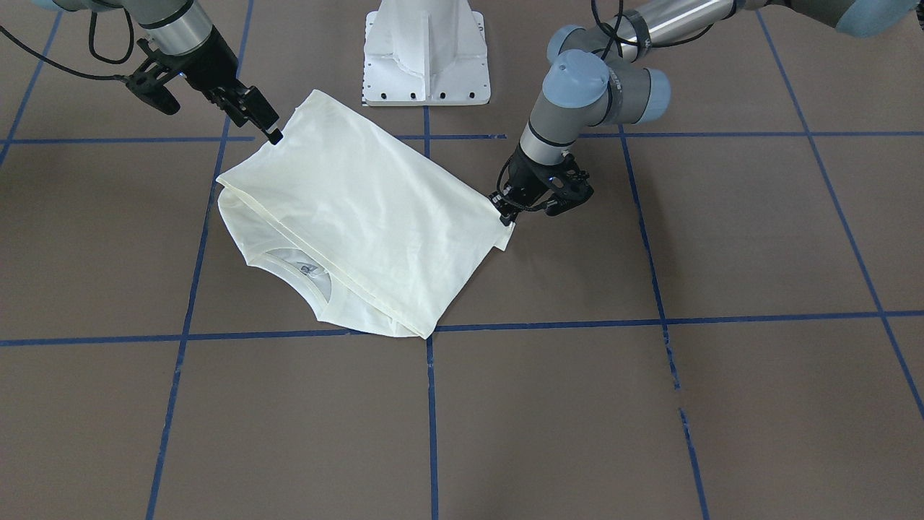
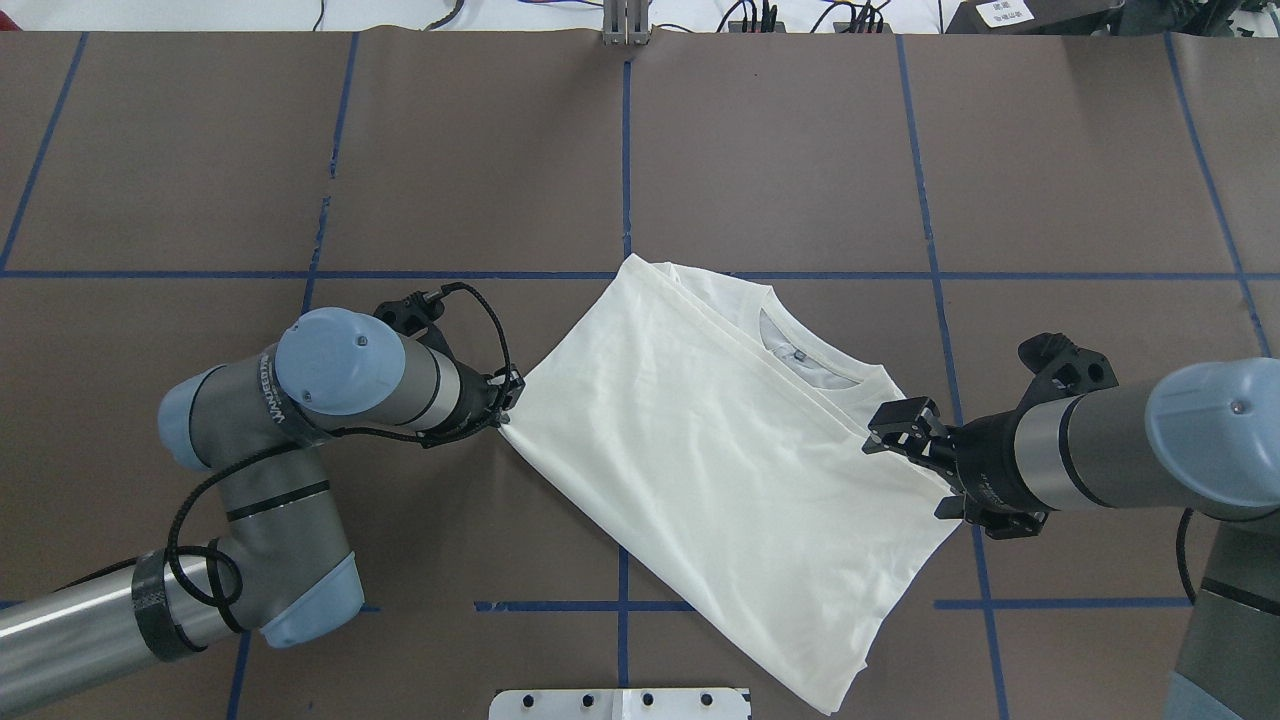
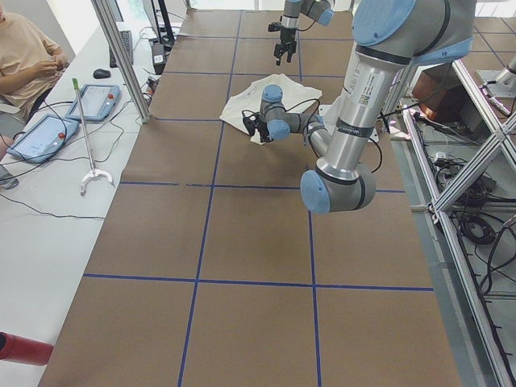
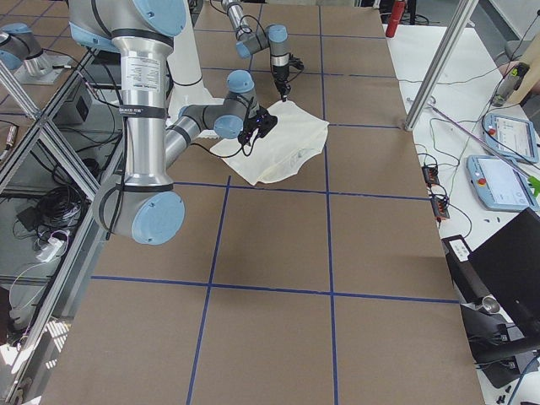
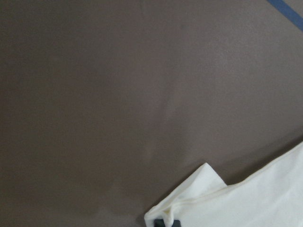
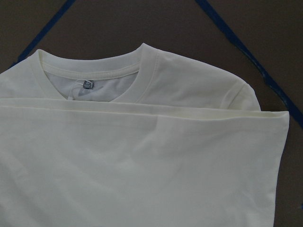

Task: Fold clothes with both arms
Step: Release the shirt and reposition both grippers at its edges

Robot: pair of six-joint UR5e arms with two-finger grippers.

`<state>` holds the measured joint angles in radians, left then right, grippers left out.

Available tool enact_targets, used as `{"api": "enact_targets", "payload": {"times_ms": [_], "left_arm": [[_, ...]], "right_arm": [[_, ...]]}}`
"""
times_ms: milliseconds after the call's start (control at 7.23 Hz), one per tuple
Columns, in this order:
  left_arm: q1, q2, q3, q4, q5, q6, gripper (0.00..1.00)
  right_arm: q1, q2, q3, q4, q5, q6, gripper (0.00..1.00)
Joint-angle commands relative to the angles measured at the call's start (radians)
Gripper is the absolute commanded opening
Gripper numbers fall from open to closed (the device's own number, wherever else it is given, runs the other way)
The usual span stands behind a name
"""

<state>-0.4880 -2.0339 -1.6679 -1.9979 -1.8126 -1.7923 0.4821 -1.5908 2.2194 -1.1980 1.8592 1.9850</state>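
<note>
The clothes, one cream-white shirt [image 1: 361,209] [image 2: 720,460], lie folded on the brown table, with the hem edge drawn up to just short of the ribbed neck [image 6: 94,75]. My left gripper [image 1: 505,209] [image 2: 505,405] is low at the shirt's left corner and shut on it. The left wrist view shows that corner [image 5: 203,189] bunched at a black fingertip [image 5: 165,221]. My right gripper [image 1: 271,132] [image 2: 900,428] hovers over the shirt's right edge, open and holding nothing. The right wrist view shows only the flat shirt [image 6: 142,165], with no fingers.
The white pedestal base [image 1: 426,58] [image 2: 620,703] stands at the robot's side of the table, just behind the shirt. Blue tape lines [image 1: 430,404] grid the brown surface. A seated person [image 3: 24,56] and tablets [image 3: 44,133] are on a side table beyond the far edge.
</note>
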Motion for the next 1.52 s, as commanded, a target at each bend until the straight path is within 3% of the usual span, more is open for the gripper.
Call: {"api": "enact_targets", "payload": {"times_ms": [0,277,415,553,692,830,968,1107,1245,1383], "left_arm": [[-0.093,-0.034,0.025,0.002,0.044,0.132,0.00],[-0.219,-0.286,0.304,-0.015,0.055,0.152,0.00],[-0.257,-0.392,0.453,-0.082,0.055,0.154,0.00],[-0.274,-0.475,0.634,-0.201,0.056,0.154,0.00],[-0.299,-0.503,0.711,-0.266,0.056,0.157,0.00],[-0.300,-0.509,0.715,-0.268,0.056,0.174,0.25],[-0.299,-0.535,0.685,-0.262,0.039,0.168,0.62],[-0.296,-0.498,0.598,-0.251,-0.024,0.163,0.64],[-0.294,-0.395,0.456,-0.225,-0.084,0.163,0.64],[-0.294,-0.314,0.347,-0.214,-0.086,0.166,0.64]], "right_arm": [[0.007,0.002,-0.001,0.000,0.002,0.000,1.00],[0.010,0.044,-0.032,-0.002,0.000,0.000,1.00],[0.012,0.069,-0.055,-0.003,0.000,0.002,1.00],[0.015,0.077,-0.055,-0.003,0.000,0.002,1.00],[0.013,0.086,-0.058,-0.003,0.000,0.002,1.00],[0.013,0.110,-0.075,-0.003,0.000,0.002,1.00],[0.007,0.155,-0.125,-0.003,0.000,0.005,1.00],[-0.012,0.199,-0.171,-0.005,-0.002,0.009,1.00],[-0.063,0.206,-0.196,-0.006,-0.049,0.015,1.00],[-0.112,0.213,-0.222,-0.006,-0.148,0.017,1.00]]}}
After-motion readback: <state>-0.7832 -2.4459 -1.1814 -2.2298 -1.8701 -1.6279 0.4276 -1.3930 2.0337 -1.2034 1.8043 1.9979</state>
